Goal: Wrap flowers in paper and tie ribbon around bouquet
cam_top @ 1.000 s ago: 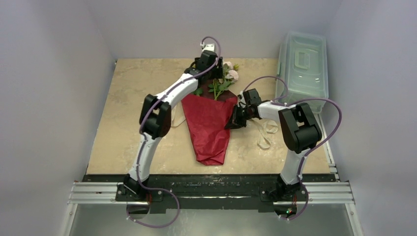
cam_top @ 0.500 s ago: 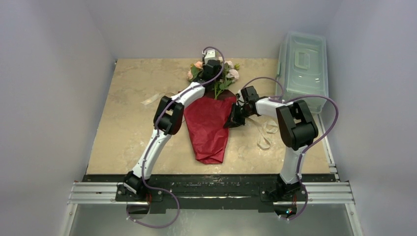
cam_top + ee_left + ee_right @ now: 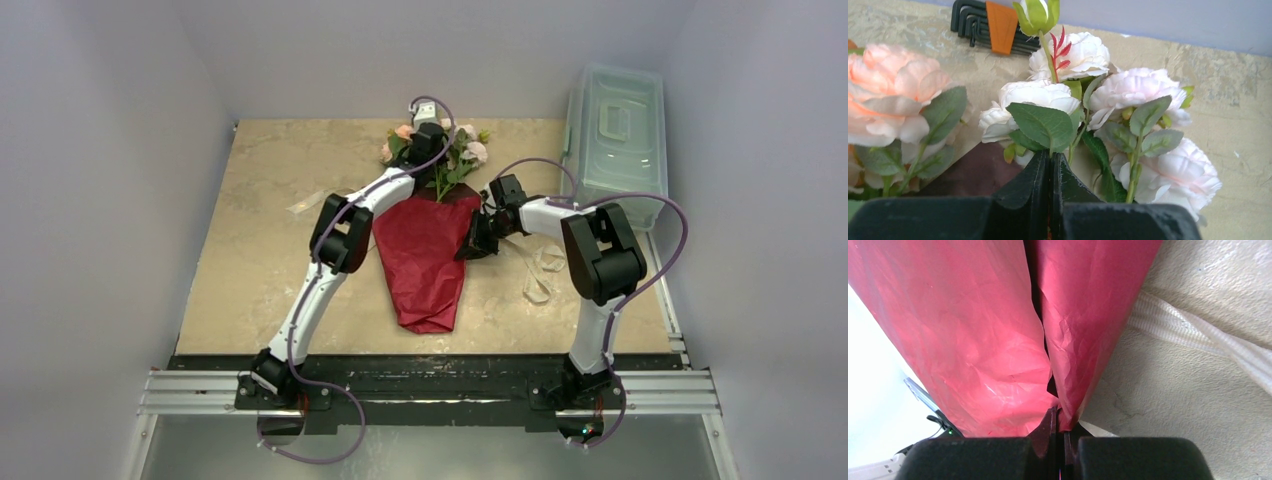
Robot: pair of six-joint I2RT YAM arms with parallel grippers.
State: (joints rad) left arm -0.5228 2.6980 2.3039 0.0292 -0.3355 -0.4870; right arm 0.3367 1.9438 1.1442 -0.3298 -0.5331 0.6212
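Note:
The paper [image 3: 425, 260] lies folded into a red cone on the table, its maroon inner face [image 3: 973, 172] showing at the mouth. The flowers [image 3: 465, 150] stick out of the cone's far end, with white, pink and peach blooms [image 3: 1040, 97] and green leaves. My left gripper [image 3: 432, 160] is among the stems; its jaws [image 3: 1050, 156] are shut, and a leaf stalk runs into the gap between the tips. At the cone's right edge my right gripper [image 3: 478, 240] is shut on a pinched fold of the red paper [image 3: 1068, 370]. The cream ribbon [image 3: 540, 265] lies loose to the right [image 3: 1198, 335].
A clear plastic lidded box [image 3: 615, 130] stands at the back right, close to the right arm. A set of hex keys in an orange holder [image 3: 993, 25] lies on the table beyond the blooms. A small pale scrap [image 3: 305, 205] lies left of the cone.
My left arm has come down over the flower stems, uncovering the peach bloom. Its jaws have gone from open to shut. The right gripper has kept its hold on the paper.

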